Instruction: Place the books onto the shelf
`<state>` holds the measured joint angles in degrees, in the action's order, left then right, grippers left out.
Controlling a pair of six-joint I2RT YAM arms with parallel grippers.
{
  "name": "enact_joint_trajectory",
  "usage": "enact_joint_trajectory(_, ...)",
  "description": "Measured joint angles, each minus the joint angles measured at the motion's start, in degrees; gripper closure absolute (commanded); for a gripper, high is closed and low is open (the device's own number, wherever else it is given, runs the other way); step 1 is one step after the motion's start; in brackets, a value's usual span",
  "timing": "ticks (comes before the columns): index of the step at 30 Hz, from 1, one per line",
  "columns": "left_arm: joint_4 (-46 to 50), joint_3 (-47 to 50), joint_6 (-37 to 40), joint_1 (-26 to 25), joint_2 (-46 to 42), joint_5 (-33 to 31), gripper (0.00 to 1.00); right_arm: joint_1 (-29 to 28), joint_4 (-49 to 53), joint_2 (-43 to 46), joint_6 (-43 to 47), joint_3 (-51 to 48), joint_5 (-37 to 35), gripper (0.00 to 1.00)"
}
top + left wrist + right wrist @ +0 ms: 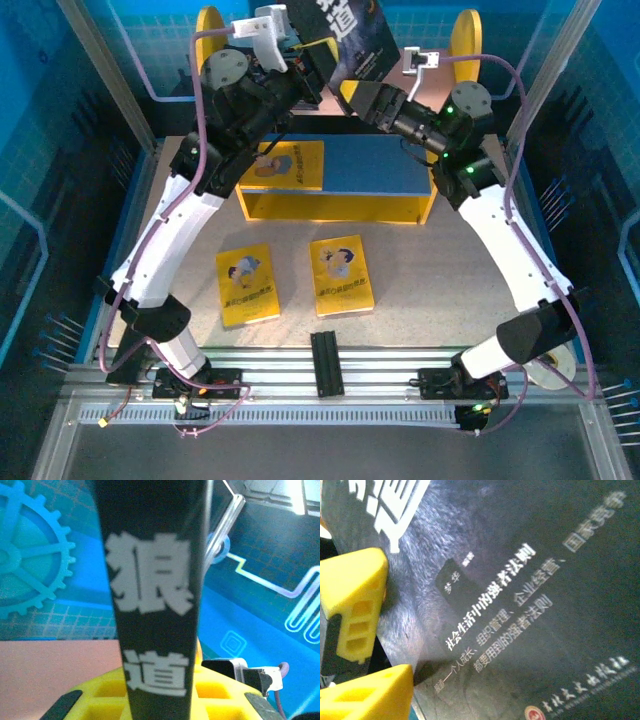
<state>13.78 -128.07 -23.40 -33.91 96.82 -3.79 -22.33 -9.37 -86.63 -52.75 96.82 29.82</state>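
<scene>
Holding the dark book [355, 35] up above the shelf [340, 208]: the left gripper [318, 60] is clamped on it. In the left wrist view the book rises edge-on from between the yellow fingers [100, 700], with white Chinese title characters running down it. It is in the air and tilted, over the back of the shelf between the two yellow round-topped side panels [466, 35], not resting on any board.

Right gripper [352, 95] is just below and to the right of the book's lower edge. In the right wrist view its two yellow fingers [355, 595] stand clearly apart, too wide to be a pinch on a thin paperback. The dark cover with Chinese text sits right up against them. Can't tell whether either finger actually touches it.

Other books:
- One yellow book [283, 165] lies flat on the left part of the blue lower board [375, 165], cover up.
- Two yellow paperbacks lie flat on the table [450, 290] in front of the shelf, the left one [247, 285] and the right one [341, 275]. They are near each other but apart, both with the cartoon cover up.

Pink upper board [50, 670] shows low in the left wrist view, behind the gripped book. A short black bar [328, 365] lies at the near table edge between the two arm bases.
</scene>
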Motion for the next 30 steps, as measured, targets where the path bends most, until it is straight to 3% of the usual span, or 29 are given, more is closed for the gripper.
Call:
enact_joint_trajectory(12,-8.3,8.7,1.3,1.3,-5.5,-4.6,1.0,-1.3,-7.7,-4.5,-4.9,3.8,0.9,0.78)
enact_joint_trajectory(15,-9.1,9.4,1.0,1.8,-5.5,-5.0,0.98,-1.3,-8.0,-4.9,-4.8,4.1,0.8,0.84)
enact_joint_trajectory(20,-8.9,10.3,1.1,2.6,-5.7,-5.0,0.59,-1.3,-7.0,-5.3,-3.5,4.3,0.6,0.86)
enact_joint_trajectory(22,-8.1,11.0,1.1,3.1,-6.1,-4.9,0.48,-1.3,-5.8,-5.3,-2.4,4.7,0.5,0.87)
enact_joint_trajectory(30,0.8,12.7,-0.4,8.9,-10.7,-3.4,0.38,0.1,1.8,-5.1,1.3,4.9,1.1,0.93)
